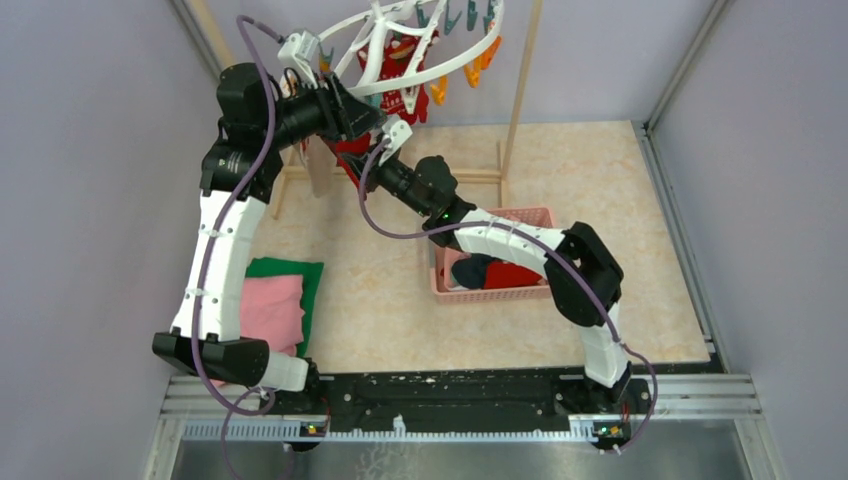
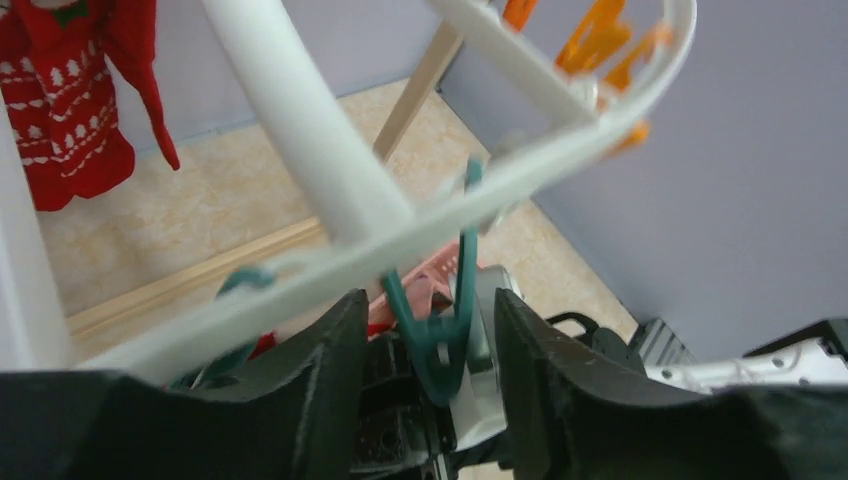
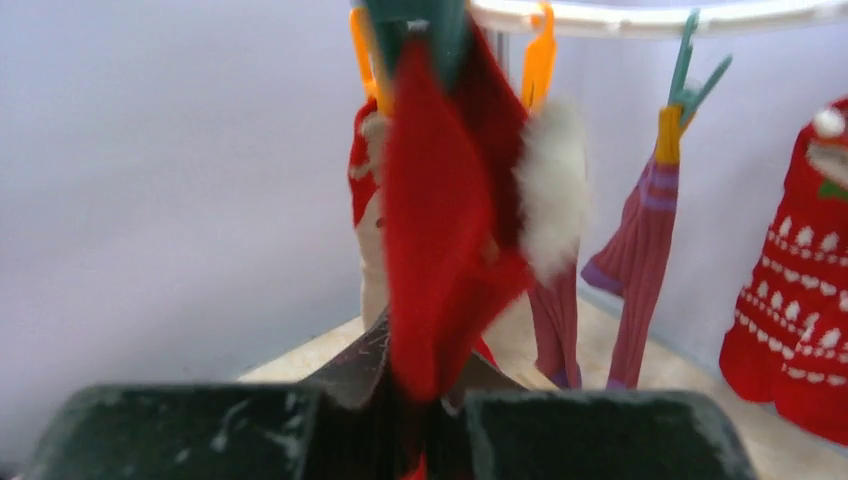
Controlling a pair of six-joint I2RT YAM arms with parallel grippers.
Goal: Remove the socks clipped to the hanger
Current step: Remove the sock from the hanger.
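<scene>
Dangling fluffy red-and-white sock [image 3: 430, 250], clipped under tilted white hanger [image 2: 310, 130]

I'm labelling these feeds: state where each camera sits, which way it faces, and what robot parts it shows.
Top external: above and behind the bases, looking down on table, hanger and basket; left arm and right arm show whole.
Left wrist: on the left arm, looking out through the hanger; its fingers flank a teal clip.
Right wrist: on the right arm, looking across at hanging socks; its fingers pinch a red sock.
Shared: the hanger's white ring is in all three.
</scene>
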